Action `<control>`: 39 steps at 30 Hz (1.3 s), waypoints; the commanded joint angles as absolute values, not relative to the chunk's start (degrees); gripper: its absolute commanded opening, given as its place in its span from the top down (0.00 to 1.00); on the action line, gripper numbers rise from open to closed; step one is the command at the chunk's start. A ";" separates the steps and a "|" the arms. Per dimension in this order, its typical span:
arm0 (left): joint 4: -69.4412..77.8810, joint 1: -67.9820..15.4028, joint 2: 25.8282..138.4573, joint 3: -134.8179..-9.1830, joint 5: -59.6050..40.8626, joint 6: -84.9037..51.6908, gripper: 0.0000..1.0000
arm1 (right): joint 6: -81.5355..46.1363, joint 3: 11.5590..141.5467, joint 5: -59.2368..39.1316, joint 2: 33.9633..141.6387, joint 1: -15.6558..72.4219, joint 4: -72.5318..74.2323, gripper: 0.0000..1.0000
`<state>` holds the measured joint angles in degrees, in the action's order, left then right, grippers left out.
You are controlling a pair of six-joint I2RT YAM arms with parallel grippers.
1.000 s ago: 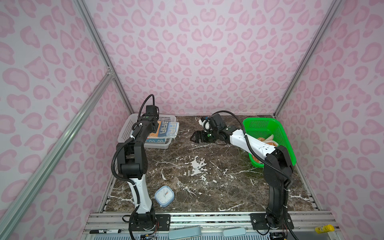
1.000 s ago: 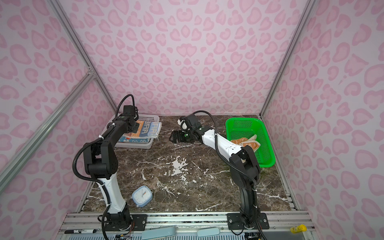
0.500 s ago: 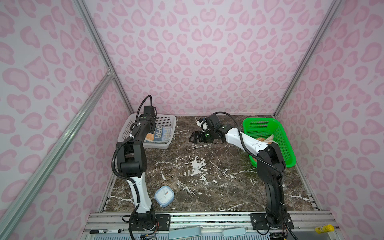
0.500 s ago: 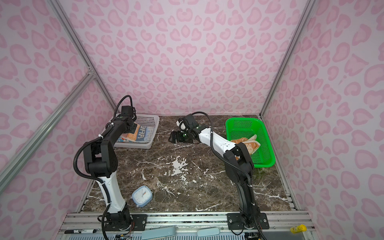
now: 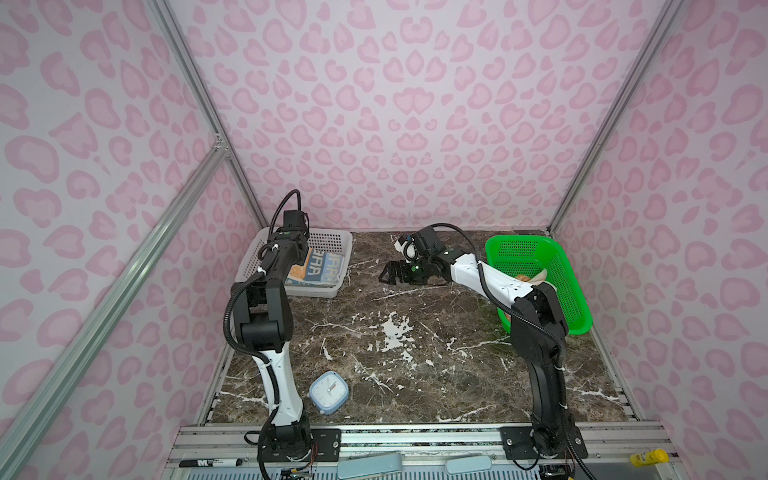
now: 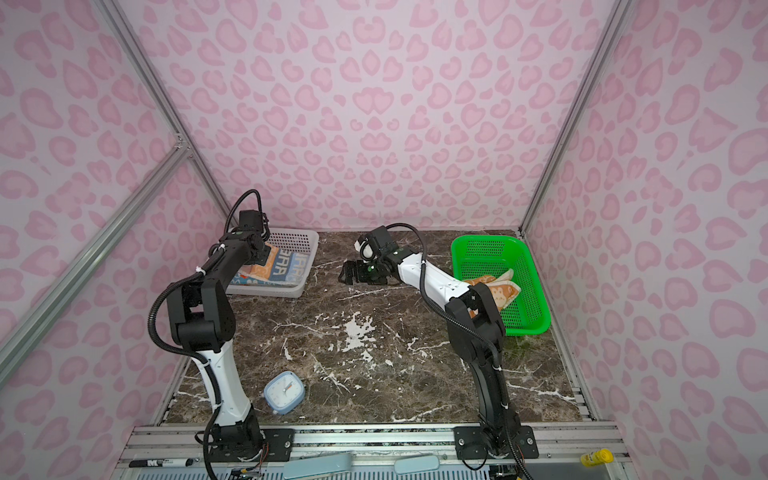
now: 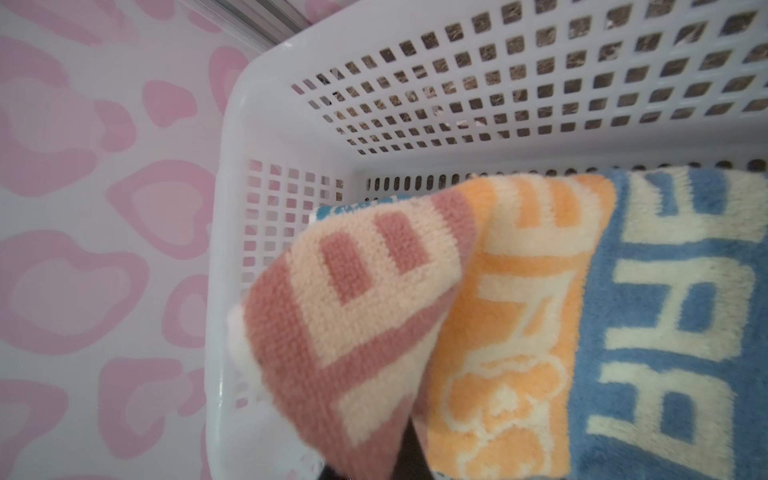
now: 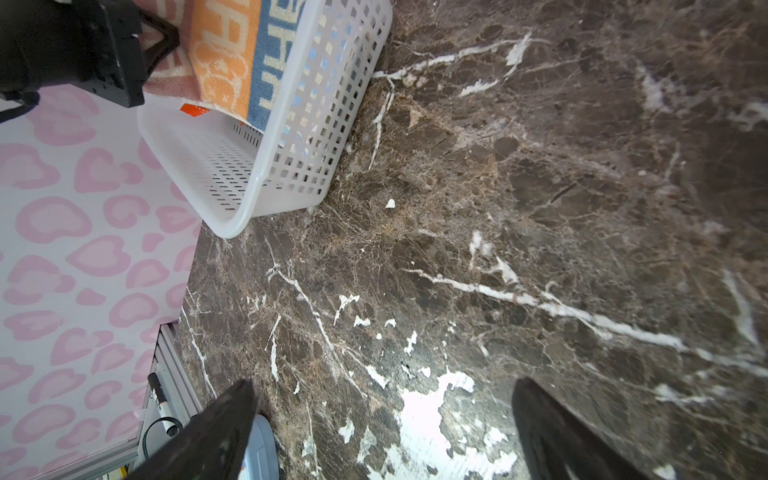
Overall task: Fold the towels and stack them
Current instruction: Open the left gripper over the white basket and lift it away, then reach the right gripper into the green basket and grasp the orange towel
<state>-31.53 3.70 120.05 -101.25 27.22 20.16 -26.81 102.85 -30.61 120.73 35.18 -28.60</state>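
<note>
The left claw (image 6: 261, 258) is down inside the white mesh basket (image 5: 332, 243), its jaws together on a pinkish-brown and cream corner (image 7: 353, 311) of the block-patterned towel (image 7: 519, 291); that corner is raised toward the claw and bent over, while the rest of the towel, with orange and blue blocks and cream lettering, lies flat on the basket floor below and beside the claw; a thin blue edge shows under the raised corner, and I cannot tell whether it is a second cloth; the right claw (image 5: 388, 274) hovers low over the bare marble table (image 5: 415, 353), jaws wide apart and holding nothing, pointing at the white basket, which stands near, ahead of it; behind that claw, past its arm, the green basket (image 5: 575, 291) holds a crumpled orange towel (image 6: 500, 286); a pale blue clock (image 5: 329, 391) lies well apart from both claws, by the left arm's base.
</note>
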 commanded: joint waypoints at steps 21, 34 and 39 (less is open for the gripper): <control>-29.66 4.26 119.19 -104.18 35.48 14.47 0.02 | -24.92 102.74 -30.50 118.03 33.17 -30.68 0.02; -15.93 -22.25 101.22 -95.01 39.17 19.99 0.02 | -24.24 82.65 -6.11 92.74 15.03 -32.95 0.02; -11.67 -35.04 103.16 -96.43 41.44 21.34 0.02 | -27.20 71.61 -5.35 86.99 3.78 -28.46 0.02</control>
